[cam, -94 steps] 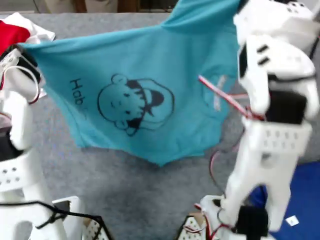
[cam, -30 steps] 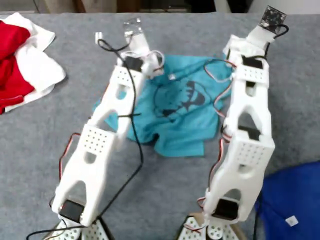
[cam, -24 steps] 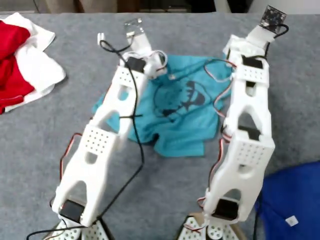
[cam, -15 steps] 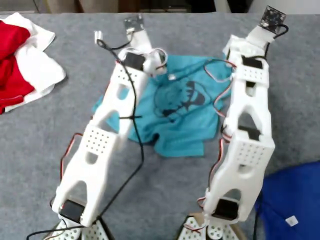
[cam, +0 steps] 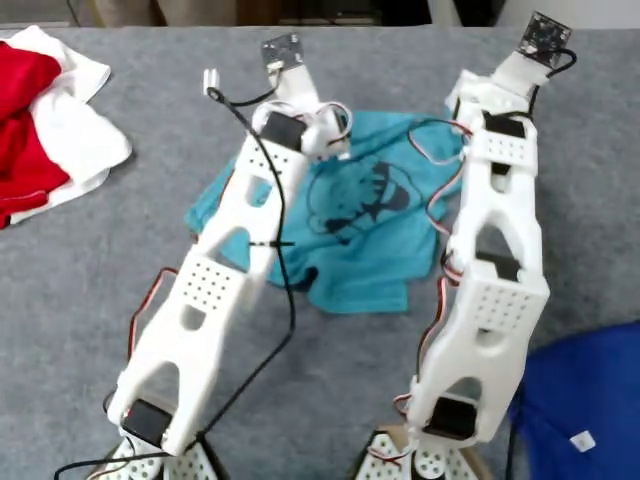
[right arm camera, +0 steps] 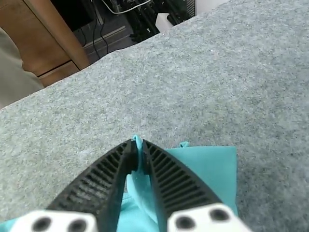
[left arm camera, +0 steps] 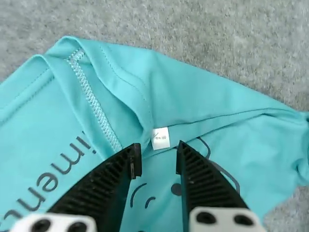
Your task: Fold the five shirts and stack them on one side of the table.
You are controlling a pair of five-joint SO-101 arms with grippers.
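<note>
Grey table [cam: 90,260] carries everything. Teal shirt [cam: 365,250] lies crumpled and unfolded mid-table, toward the far edge, print facing up. Blue shirt [cam: 590,400] sits at the near right corner, partly out of frame. Red shirt [cam: 20,150] and white shirt [cam: 88,135] are bunched together at the far left corner. 2 arms stretch from the near edge over the teal shirt: left arm [cam: 215,290] and right arm [cam: 495,250]. Left gripper [left arm camera: 155,154] has its jaws slightly apart with nothing between them, just over the collar tag [left arm camera: 161,139]. Right gripper [right arm camera: 137,147] is pinched onto a fold of the teal shirt at its far edge.
</note>
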